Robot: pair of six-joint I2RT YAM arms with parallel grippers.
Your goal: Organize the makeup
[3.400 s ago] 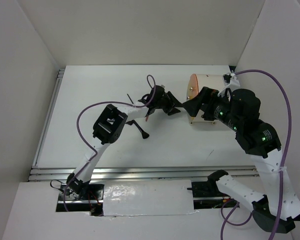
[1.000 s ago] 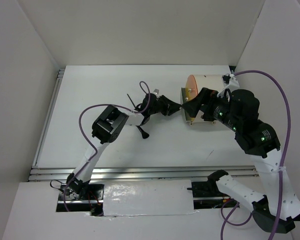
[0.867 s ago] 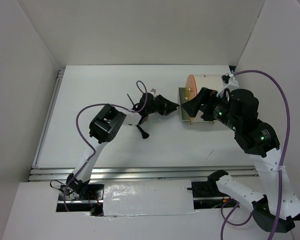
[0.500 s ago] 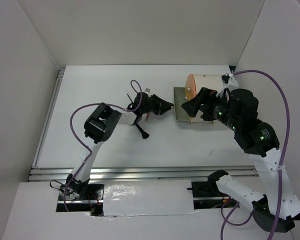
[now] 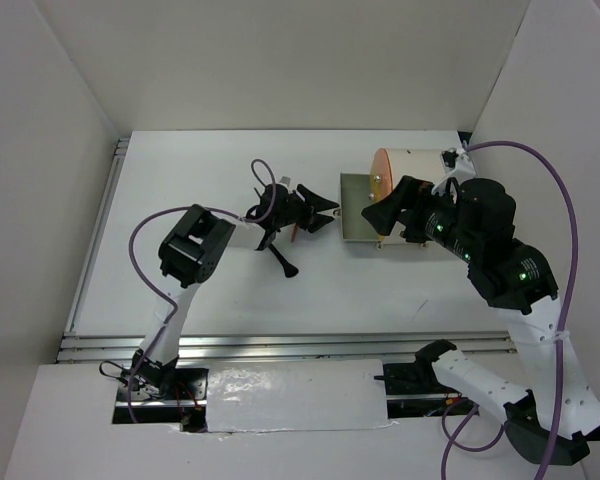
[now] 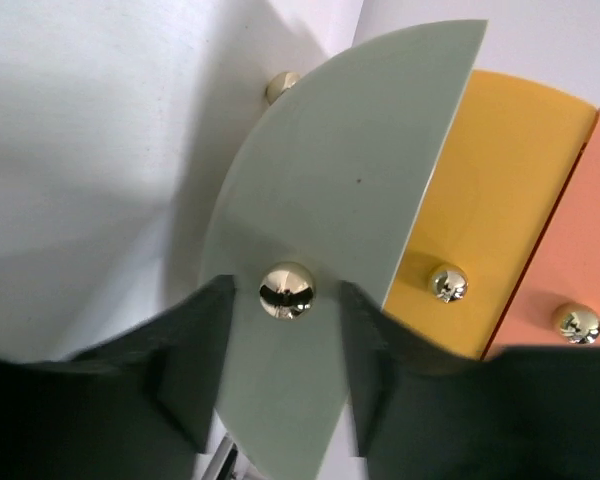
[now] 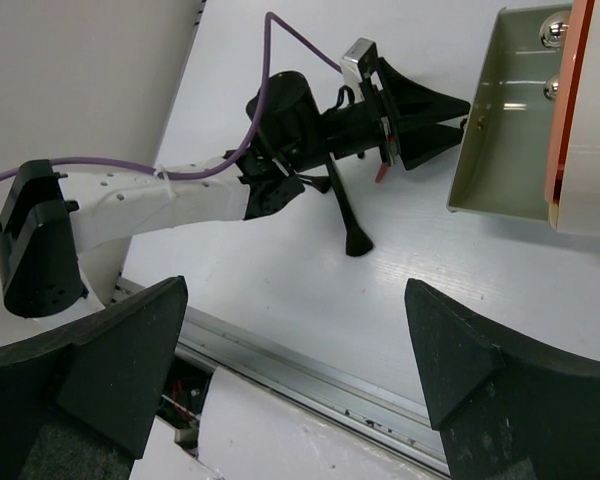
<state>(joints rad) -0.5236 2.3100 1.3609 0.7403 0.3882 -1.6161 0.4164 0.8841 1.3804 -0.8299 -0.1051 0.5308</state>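
Drawer (image 5: 352, 205) out: our left gripper (image 5: 328, 211) has its jaws narrowly parted astride the knob (image 6: 287, 289); the right gripper (image 7: 292, 295) gapes, empty. Next, we reckon, fetch a brush (image 5: 282, 260).

Box (image 5: 412, 166) on counter (image 5: 180, 200), right side, toward back. Drawer (image 5: 355, 207) sticks out from box toward left. Brush (image 5: 281, 259) lies on counter, left of drawer.

I'm seeing a sage-green drawer front (image 6: 330, 180) with a shiny gold ball knob (image 6: 287, 290), then a mustard-yellow panel (image 6: 495, 200), a salmon-pink panel (image 6: 592, 230), and a thin black brush (image 5: 283, 262).
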